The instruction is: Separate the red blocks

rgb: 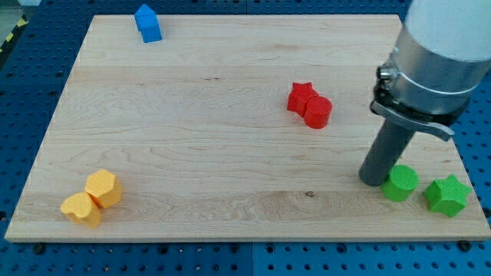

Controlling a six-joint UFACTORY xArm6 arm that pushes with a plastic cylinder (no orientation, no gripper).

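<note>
Camera view shows the wooden table [230, 153] with both red blocks near the middle-right: red star [301, 96] and red cylinder [317, 112], touching, cylinder on the star's lower-right side. So separation not done; judging from contact alone, nothing of the task is finished yet. No hand on this rig, just a rod, so nothing released, clenched or grasped. My tip [374, 179] sits well below and to the right of the red pair, apart from them, and just beside the green cylinder [400, 183], close enough that I can't tell whether they touch. Green star [447, 195] is further right of the red pair, near the table's lower-right corner, close to the green cylinder but with a gap. What's left, as I read it: bring the tip up to the seam between the reds and push one away, probably the cylinder, since it's on the nearer side. Far left and below the reds: two yellow blocks, one [103, 188] roughly hexagonal, the other [81, 209] of unclear shape, touching each other. Far upper left of the reds: two blue blocks [147, 23], a triangle and a cube, touching. Blocks look like matte moulded plastic or painted wood, chunky, soft edges. Table is light wood, visible grain, smooth finish, should slide easily. Rod is dark, round, plain.
</note>
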